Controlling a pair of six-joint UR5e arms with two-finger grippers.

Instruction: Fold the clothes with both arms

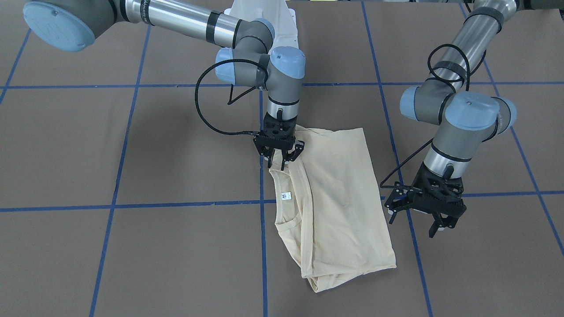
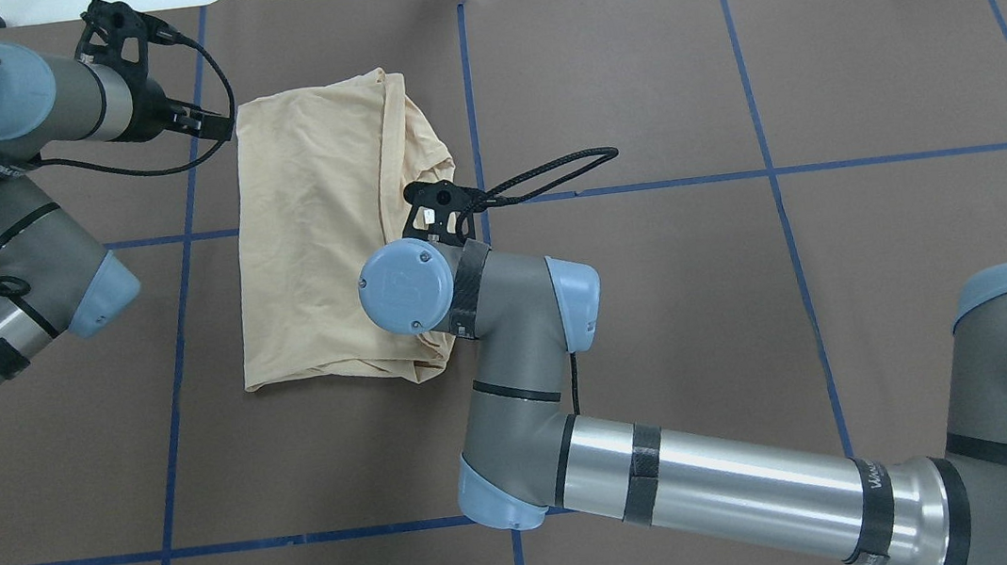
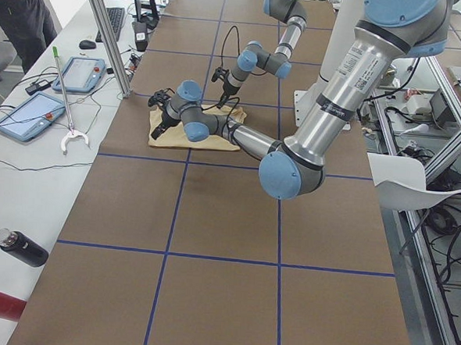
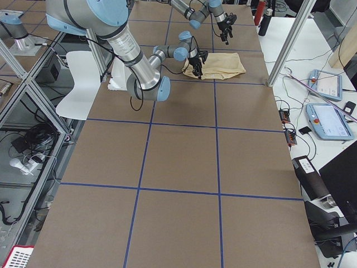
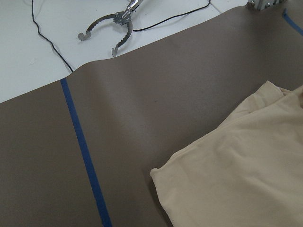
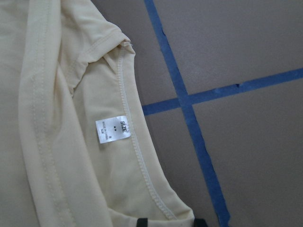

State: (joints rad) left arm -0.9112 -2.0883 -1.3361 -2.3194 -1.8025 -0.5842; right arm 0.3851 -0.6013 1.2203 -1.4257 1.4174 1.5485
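Folded pale cream-yellow thin shirt (image 1: 339, 198) flat on brown table (image 1: 132, 145). Right tool (image 1: 283, 157) spread apart over collar; left tool (image 1: 413, 221) spread apart, beside shirt.

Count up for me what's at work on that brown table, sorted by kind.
Cream shirt: 1
Robot arms: 2 (left arm, right arm)
End effectors: 2 (left end effector, right end effector)
Total: 5
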